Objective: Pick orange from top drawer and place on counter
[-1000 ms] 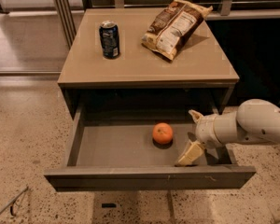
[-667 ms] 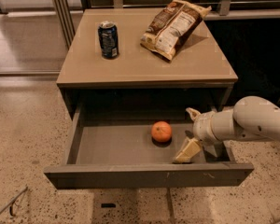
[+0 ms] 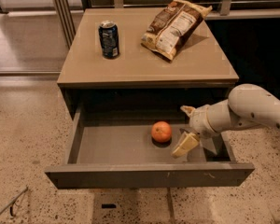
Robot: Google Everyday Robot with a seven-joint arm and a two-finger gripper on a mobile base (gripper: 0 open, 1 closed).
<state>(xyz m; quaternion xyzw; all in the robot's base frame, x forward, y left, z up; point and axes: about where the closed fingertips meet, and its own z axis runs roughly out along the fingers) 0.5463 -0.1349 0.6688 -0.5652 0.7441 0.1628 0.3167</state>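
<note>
Open top drawer (image 3: 149,175) containing orange (image 3: 161,131); end effector (image 3: 184,127) just beside it.
Fingers (image 3: 185,144) spread wide (holding nothing); soda can (image 3: 109,39), chip bag (image 3: 174,27) on counter (image 3: 144,64).

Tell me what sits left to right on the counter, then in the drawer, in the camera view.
On the counter: can → chip bag. In the drawer: orange → gripper, open, just right of the orange.
</note>
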